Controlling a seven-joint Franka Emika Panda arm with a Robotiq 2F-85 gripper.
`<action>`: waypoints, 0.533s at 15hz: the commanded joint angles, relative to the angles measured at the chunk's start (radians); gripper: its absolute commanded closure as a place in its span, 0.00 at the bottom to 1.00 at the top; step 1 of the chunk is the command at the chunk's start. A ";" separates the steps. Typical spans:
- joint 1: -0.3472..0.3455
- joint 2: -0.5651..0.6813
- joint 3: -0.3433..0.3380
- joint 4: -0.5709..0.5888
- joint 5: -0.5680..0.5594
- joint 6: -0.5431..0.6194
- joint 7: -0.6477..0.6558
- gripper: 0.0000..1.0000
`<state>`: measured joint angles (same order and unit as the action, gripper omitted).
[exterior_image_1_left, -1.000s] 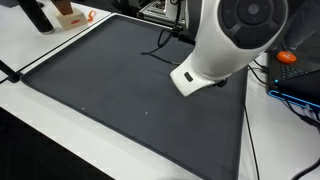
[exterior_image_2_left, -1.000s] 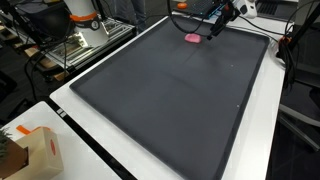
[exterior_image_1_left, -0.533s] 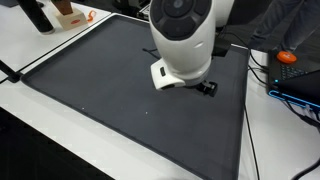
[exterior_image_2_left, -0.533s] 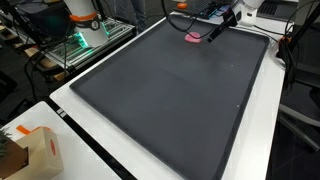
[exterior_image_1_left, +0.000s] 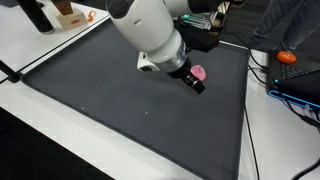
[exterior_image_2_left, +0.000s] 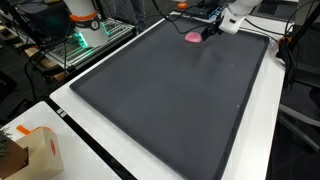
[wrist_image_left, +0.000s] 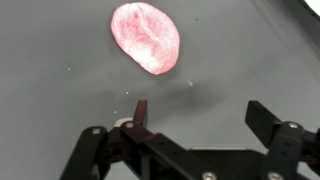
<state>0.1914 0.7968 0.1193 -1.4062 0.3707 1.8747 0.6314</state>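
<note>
A pink, roundish soft lump (wrist_image_left: 145, 37) lies on the dark grey mat (wrist_image_left: 60, 90); both exterior views show it near the mat's far edge (exterior_image_1_left: 199, 73) (exterior_image_2_left: 192, 37). My gripper (wrist_image_left: 200, 110) hovers just short of it, open, with nothing between its fingers. In the wrist view the lump sits ahead of the left fingertip (wrist_image_left: 140, 108), outside the gap. In an exterior view the black gripper (exterior_image_1_left: 193, 82) hangs from the white arm right beside the lump. From the far side the gripper (exterior_image_2_left: 212, 30) stands close to the lump's right.
The mat (exterior_image_1_left: 100, 90) covers most of a white table (exterior_image_1_left: 40, 130). An orange object (exterior_image_1_left: 287, 57) and cables lie at the right edge. A dark bottle (exterior_image_1_left: 38, 15) stands at the back left. A cardboard box (exterior_image_2_left: 35, 150) sits at a table corner.
The arm has shifted slightly left and turned, uncovering the pink lump in an exterior view. The gripper has come closer to the lump and stays open.
</note>
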 joint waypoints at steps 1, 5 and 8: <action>-0.032 -0.141 -0.016 -0.238 0.097 0.093 0.045 0.00; -0.052 -0.232 -0.031 -0.418 0.175 0.207 0.081 0.00; -0.072 -0.284 -0.024 -0.522 0.243 0.246 0.068 0.00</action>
<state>0.1399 0.6060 0.0871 -1.7733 0.5411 2.0600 0.6993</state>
